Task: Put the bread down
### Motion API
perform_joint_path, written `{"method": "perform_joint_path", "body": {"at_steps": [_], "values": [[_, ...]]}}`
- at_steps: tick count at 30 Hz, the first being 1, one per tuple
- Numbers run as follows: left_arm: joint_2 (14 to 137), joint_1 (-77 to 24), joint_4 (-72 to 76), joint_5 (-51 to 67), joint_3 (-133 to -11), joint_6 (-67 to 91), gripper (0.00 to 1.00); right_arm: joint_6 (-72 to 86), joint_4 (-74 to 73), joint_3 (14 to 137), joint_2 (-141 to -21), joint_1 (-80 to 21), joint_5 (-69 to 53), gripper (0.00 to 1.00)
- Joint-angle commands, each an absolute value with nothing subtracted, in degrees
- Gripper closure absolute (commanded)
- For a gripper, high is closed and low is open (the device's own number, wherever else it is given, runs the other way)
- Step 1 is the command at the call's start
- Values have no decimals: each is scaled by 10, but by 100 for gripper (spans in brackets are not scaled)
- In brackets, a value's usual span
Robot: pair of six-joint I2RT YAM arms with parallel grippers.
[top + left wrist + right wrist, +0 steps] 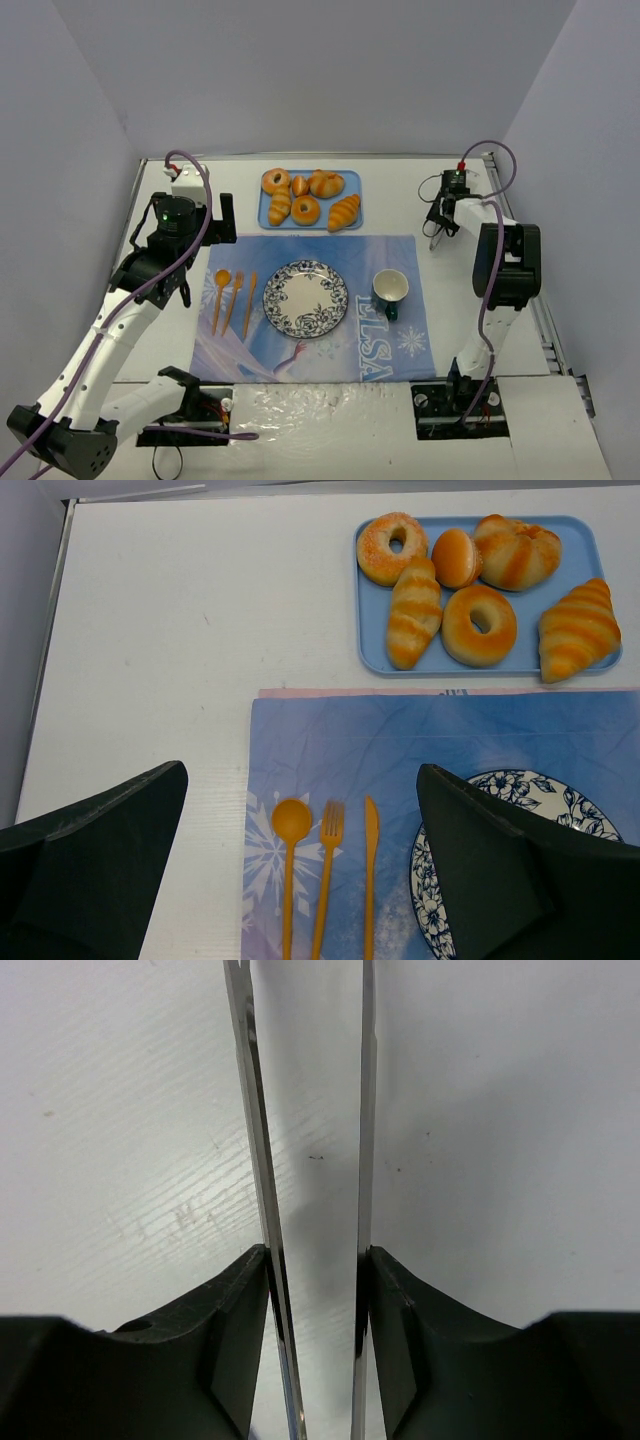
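Several pieces of bread (pixel 305 198) lie on a blue tray (pixel 352 224) at the back of the table; in the left wrist view the bread (pixel 480 620) fills the same tray (pixel 368 630). A patterned plate (pixel 305 298) sits bare on the blue placemat (pixel 400 345). My left gripper (pixel 205 222) hangs open above the mat's left edge, and the left wrist view shows nothing between the left gripper's (pixel 300 775) fingers. At the far right my right gripper (pixel 441 212) is shut on metal tongs (pixel 434 240). Both thin arms of the tongs (pixel 250 1110) are pressed between the right gripper's (pixel 315 1260) fingers.
An orange spoon (pixel 219 296), fork (pixel 233 298) and knife (pixel 249 300) lie left of the plate. A dark green cup (pixel 390 290) stands to its right. Grey walls enclose the table on three sides.
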State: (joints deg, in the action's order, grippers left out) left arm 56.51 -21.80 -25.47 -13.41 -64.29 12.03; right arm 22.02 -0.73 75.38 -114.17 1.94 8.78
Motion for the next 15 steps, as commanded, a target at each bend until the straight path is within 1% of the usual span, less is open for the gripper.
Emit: {"method": "perform_joint_path", "body": {"at_steps": [1,5,15], "values": [[562,-222,-225,-142,-668,112,3,215,2,759,-1032,10,105,62],[562,-222,-224,-142,-668,112,3,209,-21,758,-987,1,110,61],[563,-222,-225,-143,-668,112,3,191,-63,765,-906,-87,109,61]]}}
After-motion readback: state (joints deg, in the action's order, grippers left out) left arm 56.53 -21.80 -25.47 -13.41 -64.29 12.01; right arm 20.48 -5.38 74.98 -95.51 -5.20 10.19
